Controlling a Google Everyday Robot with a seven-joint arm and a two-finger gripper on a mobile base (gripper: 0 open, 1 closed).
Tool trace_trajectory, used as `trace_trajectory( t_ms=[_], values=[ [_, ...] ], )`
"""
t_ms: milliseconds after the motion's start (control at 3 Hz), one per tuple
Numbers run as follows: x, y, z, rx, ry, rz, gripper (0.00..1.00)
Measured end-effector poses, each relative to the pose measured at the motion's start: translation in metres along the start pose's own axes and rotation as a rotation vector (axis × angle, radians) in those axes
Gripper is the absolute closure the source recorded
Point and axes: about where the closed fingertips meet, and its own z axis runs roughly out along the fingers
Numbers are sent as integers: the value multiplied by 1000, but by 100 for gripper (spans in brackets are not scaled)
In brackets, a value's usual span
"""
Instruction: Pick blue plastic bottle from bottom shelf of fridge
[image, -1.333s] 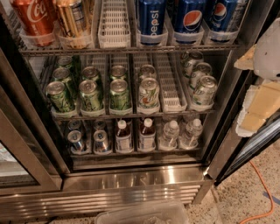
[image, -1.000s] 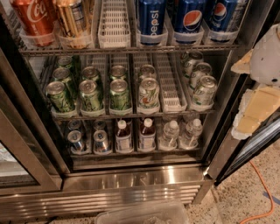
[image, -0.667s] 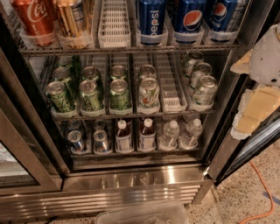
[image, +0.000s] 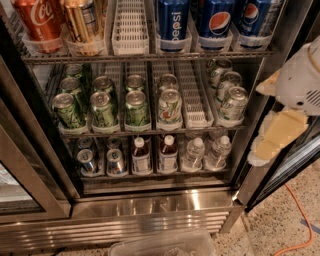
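Bottle (image: 168, 154): upright on bottom shelf (image: 150, 176), 6 o'clock of centre, with a twin (image: 141, 157) just beside it at 9 o'clock. Untouched.
Gripper (image: 274, 139): outside fridge (image: 150, 206), at 3 o'clock, well apart. Released or clenched: released.
Reach, grasp and withdrawal all remain.

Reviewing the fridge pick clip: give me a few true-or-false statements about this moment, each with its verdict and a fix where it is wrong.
1. The claw is reaching into the bottom shelf. False: it hangs outside the fridge, right of the racks.
2. Two blue plastic bottles stand upright side by side on the bottom shelf. True.
3. The clear water bottles stand left of them. False: they stand to the right; silver cans are on the left.
4. The rack above holds green cans. True.
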Motion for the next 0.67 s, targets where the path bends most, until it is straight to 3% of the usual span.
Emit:
trace_trajectory(
  t_ms=[667],
  values=[
    [-50,46,62,-202,-210,100,0]
  ],
)
